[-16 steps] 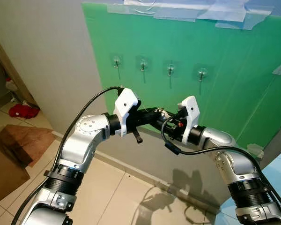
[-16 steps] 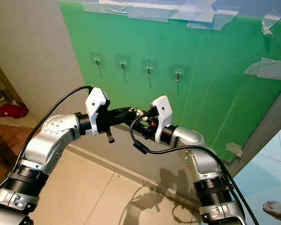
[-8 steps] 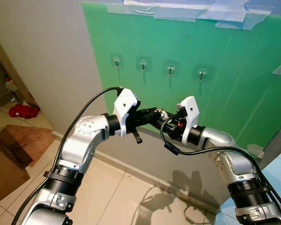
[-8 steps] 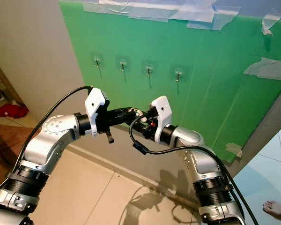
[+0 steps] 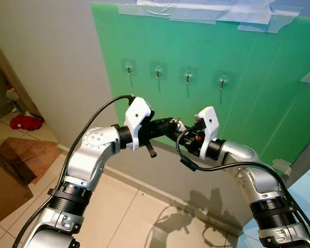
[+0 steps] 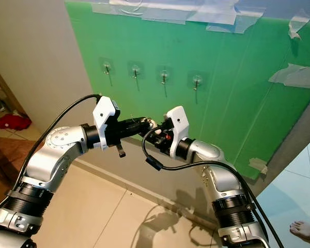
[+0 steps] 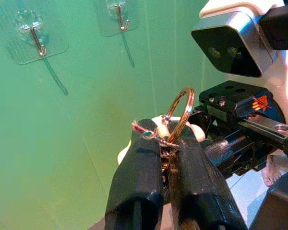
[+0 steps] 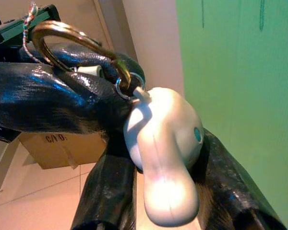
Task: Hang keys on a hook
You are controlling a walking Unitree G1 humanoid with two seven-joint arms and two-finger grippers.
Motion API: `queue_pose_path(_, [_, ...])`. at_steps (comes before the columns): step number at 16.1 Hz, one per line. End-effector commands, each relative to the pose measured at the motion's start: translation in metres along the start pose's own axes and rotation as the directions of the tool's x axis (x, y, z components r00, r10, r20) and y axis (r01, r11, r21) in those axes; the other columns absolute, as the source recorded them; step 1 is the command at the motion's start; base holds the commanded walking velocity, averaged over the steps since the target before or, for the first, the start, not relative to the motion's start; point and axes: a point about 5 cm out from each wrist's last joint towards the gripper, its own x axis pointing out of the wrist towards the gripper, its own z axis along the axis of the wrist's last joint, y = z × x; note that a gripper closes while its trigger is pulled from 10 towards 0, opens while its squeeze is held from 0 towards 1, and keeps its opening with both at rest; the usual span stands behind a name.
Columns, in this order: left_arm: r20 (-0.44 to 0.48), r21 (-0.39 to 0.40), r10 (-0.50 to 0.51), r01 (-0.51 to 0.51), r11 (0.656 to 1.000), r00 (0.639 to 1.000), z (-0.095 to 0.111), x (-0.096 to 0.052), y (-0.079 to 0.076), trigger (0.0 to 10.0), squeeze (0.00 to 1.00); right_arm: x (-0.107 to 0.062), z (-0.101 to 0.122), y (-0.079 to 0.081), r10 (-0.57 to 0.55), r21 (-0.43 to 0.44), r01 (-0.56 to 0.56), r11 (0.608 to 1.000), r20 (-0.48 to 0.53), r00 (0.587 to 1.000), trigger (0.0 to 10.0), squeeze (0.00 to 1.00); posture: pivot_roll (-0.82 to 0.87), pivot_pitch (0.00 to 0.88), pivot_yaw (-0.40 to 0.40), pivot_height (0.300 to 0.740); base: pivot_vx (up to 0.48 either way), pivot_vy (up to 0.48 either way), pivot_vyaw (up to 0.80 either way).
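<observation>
The keys (image 7: 175, 125) are sitting between both grippers, below the hooks (image 5: 157, 72) and well apart from them. The left gripper (image 7: 165, 158) is pinching the ring (image 7: 180, 115), which is standing upright; the right gripper (image 8: 149, 158) is clamping the white fob (image 8: 165, 148). Both arms are reaching inward, tips meeting.

four hooks (image 5: 128, 67) in a row on board (image 5: 258, 77) fixed to wall (image 5: 46, 57). left gripper (image 5: 171, 124) and right gripper (image 5: 182, 129) tip to tip before board, below hooks. key ring (image 7: 180, 115) pinched in left gripper; fob (image 8: 165, 143) between right gripper fingers. floor (image 5: 124, 206) below.
</observation>
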Motion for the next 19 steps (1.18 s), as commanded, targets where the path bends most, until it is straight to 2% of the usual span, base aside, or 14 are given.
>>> queue_pose_path(1, [-0.082,-0.029,-0.065,0.063,0.998,0.995,-0.0174,0.0015,-0.0114,0.0,0.0,-0.0053,0.0252,-0.0123,-0.078,-0.046,0.083,0.995,0.108,0.991,0.0,0.0,-0.08,0.0,0.076,0.74,0.0,0.0,0.0])
queue_pose_path(14, [-0.089,-0.015,-0.064,0.063,0.998,0.994,-0.0194,0.0021,-0.0126,0.0,0.0,-0.0044,0.022,-0.0143,-0.093,-0.057,0.098,0.994,0.087,0.992,0.0,0.0,-0.08,0.0,0.073,0.74,0.0,0.0,0.0])
queue_pose_path(15, [-0.089,-0.014,-0.063,0.062,0.998,0.994,-0.0195,0.0022,-0.0127,0.0,0.0,-0.0035,0.0205,-0.0159,-0.112,-0.065,0.117,0.991,0.072,0.991,0.5,0.0,-0.08,0.0,0.072,0.74,0.0,0.0,0.0])
queue_pose_path(16, [-0.089,-0.014,-0.062,0.061,0.998,0.994,-0.0195,0.0022,-0.0127,0.0,0.0,-0.0032,0.0196,-0.0173,-0.129,-0.067,0.133,0.989,0.066,0.989,10.0,1.0,-0.08,0.0,0.072,0.74,0.0,0.0,0.0])
queue_pose_path(19, [-0.089,-0.014,-0.063,0.062,0.998,0.994,-0.0195,0.0023,-0.0128,0.0,0.0,-0.0034,0.0195,-0.0172,-0.123,-0.065,0.128,0.99,0.069,0.99,10.0,1.0,-0.08,0.0,0.071,0.74,0.0,0.0,0.0])
